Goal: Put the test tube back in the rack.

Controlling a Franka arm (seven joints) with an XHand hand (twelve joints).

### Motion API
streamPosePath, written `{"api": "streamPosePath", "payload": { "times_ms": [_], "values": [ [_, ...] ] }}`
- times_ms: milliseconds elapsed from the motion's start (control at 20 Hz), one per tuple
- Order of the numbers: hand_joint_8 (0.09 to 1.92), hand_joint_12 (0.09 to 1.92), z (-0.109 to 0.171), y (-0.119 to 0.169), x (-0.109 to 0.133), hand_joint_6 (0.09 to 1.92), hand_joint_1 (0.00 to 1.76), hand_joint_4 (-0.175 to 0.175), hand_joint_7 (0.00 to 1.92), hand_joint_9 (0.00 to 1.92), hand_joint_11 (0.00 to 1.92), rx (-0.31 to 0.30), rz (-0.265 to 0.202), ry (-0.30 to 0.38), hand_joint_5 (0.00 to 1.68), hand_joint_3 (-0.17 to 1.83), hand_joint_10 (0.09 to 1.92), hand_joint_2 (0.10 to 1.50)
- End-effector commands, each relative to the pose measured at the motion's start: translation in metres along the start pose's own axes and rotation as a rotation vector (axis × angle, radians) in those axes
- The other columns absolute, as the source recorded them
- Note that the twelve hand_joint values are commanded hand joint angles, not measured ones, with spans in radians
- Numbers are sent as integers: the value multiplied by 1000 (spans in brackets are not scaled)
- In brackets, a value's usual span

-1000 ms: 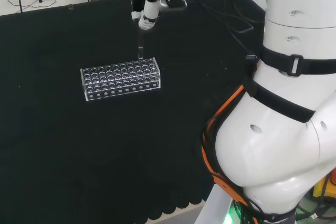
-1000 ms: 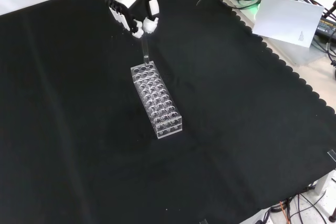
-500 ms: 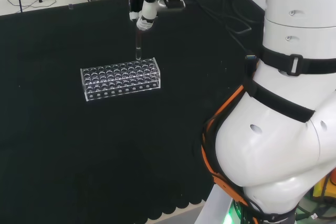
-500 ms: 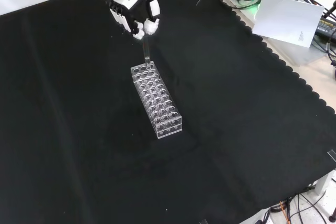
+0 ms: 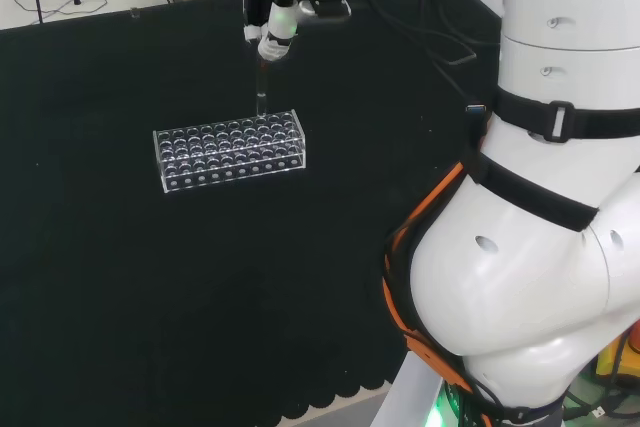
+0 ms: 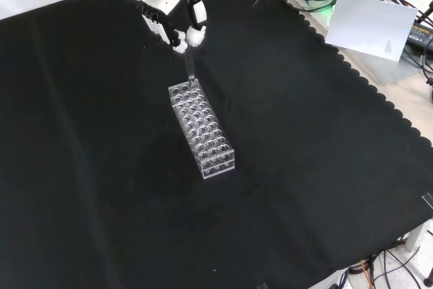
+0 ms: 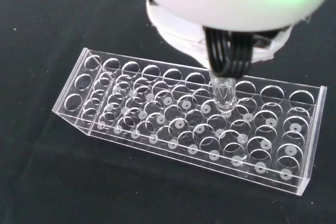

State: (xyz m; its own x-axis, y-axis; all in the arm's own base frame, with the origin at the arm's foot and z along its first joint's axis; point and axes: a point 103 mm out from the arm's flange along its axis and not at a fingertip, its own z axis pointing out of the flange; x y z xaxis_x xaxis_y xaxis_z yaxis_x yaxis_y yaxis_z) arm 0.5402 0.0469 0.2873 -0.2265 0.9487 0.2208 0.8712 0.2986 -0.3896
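Hand: your hand (image 6: 177, 13) is pinching the top of the test tube (image 6: 190, 65), fingers curled round it, at about 11 o'clock on the counter (image 6: 304, 167) in the front view.
Tube: it is hanging upright below your fingers, its long axis vertical, its lower tip just above the rack (image 6: 202, 127).
Key relation: the rack's far end is lying straight below the tube at 6 o'clock from your hand; in the wrist view the tube (image 7: 222, 92) is pointing into the holes of the rack (image 7: 194, 124), though which hole I cannot tell.
Change: compared with a second ago, you are holding the tube at about the same height above the rack's end.
Next: judging from this, you are needing a straight descent.
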Motion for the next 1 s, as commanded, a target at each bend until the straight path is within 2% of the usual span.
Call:
{"api": "streamPosePath", "payload": {
  "times_ms": [50,300,650,750,850,1000],
  "values": [
    [541,1036,3,2,0,426,1451,-175,1498,1519,1353,6,0,8,1434,873,210,451],
    [542,1036,8,5,0,427,1451,-175,1498,1519,1353,31,2,-17,1434,873,210,451],
    [543,1036,30,37,23,428,1451,-175,1498,1519,1352,56,5,-24,1433,873,210,451],
    [543,1036,28,24,6,428,1451,-175,1498,1519,1352,42,-7,-2,1433,873,210,451],
    [543,1036,28,23,4,428,1451,-175,1498,1519,1352,59,-8,-26,1433,873,210,451],
    [543,1037,27,24,2,428,1451,-175,1498,1519,1352,45,28,-3,1433,873,210,451]
  ]
}}
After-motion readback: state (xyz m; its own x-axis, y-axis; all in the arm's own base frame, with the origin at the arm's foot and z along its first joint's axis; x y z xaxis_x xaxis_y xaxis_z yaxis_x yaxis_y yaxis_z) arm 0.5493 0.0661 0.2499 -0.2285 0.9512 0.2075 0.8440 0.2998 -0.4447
